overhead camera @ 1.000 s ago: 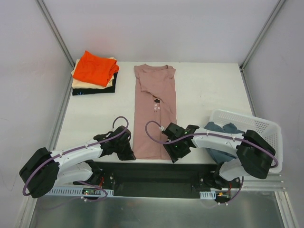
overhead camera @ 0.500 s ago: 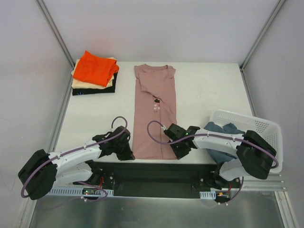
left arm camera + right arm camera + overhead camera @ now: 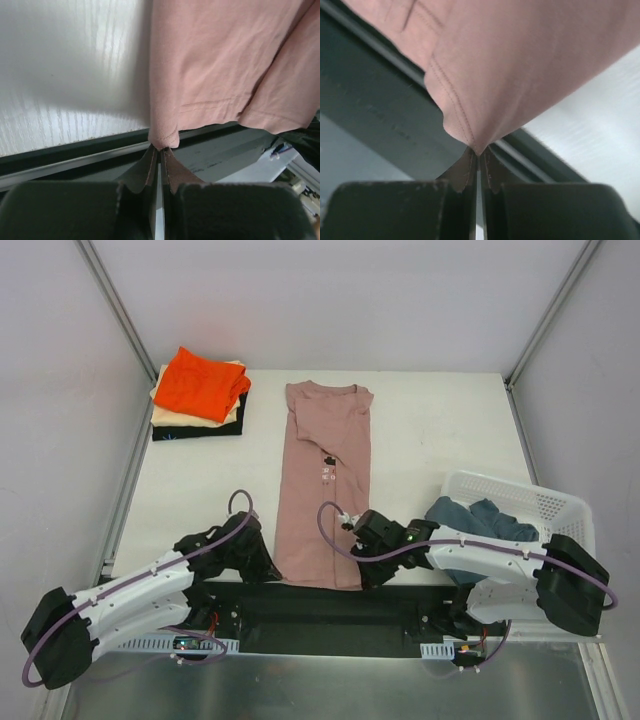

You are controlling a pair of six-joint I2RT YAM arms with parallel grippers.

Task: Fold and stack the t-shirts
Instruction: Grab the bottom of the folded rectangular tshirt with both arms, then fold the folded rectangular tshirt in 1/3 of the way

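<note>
A dusty pink t-shirt [image 3: 325, 485], folded into a long narrow strip, lies down the middle of the table with its hem past the near edge. My left gripper [image 3: 266, 569] is shut on the hem's left corner [image 3: 163, 137], my right gripper [image 3: 364, 573] on its right corner [image 3: 477, 142]. Both pinch the cloth at the fingertips. At the back left sits a stack of folded t-shirts [image 3: 198, 395]: orange on top, cream below, black at the bottom.
A white mesh basket [image 3: 540, 520] at the right table edge holds a slate blue garment [image 3: 470, 525]. The black rail [image 3: 320, 605] of the arm mount runs under the shirt's hem. Grey walls stand close on both sides.
My right gripper shut on the hem's right corner. Both grippers pulled toward the near edge, dragging the pink t-shirt a little nearer and stretching it longer.
</note>
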